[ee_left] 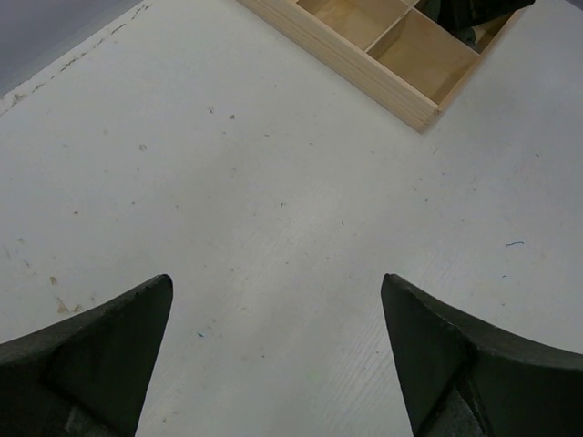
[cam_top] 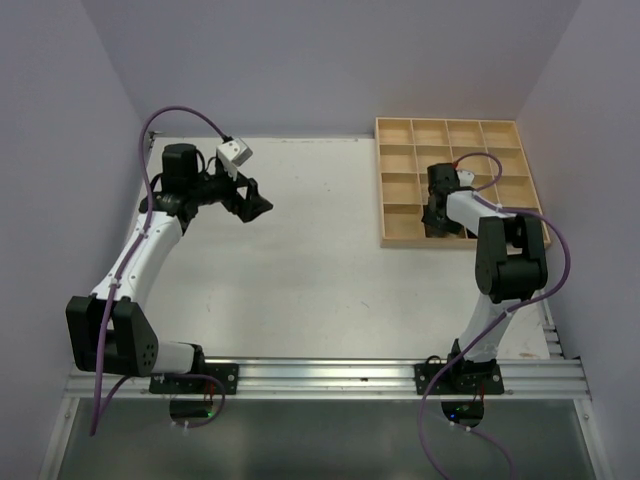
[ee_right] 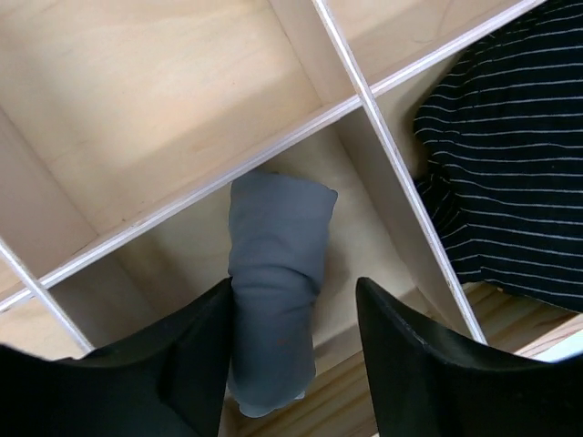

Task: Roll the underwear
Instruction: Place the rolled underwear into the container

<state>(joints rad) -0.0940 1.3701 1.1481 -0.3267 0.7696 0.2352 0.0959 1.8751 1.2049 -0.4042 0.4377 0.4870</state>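
Occupying neighbouring tray [ee_right: 301, 127] cells, rolled grey underwear [ee_right: 273, 282], black striped cloth [ee_right: 510, 164]

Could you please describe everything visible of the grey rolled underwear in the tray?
The grey underwear is plain soft cloth, rolled into a stubby tube. It lies in one compartment of the wooden tray, one end against a divider, the other by the outer wall. It sits between the open fingers of the right gripper; one finger seems to touch its side, the other stands clear.
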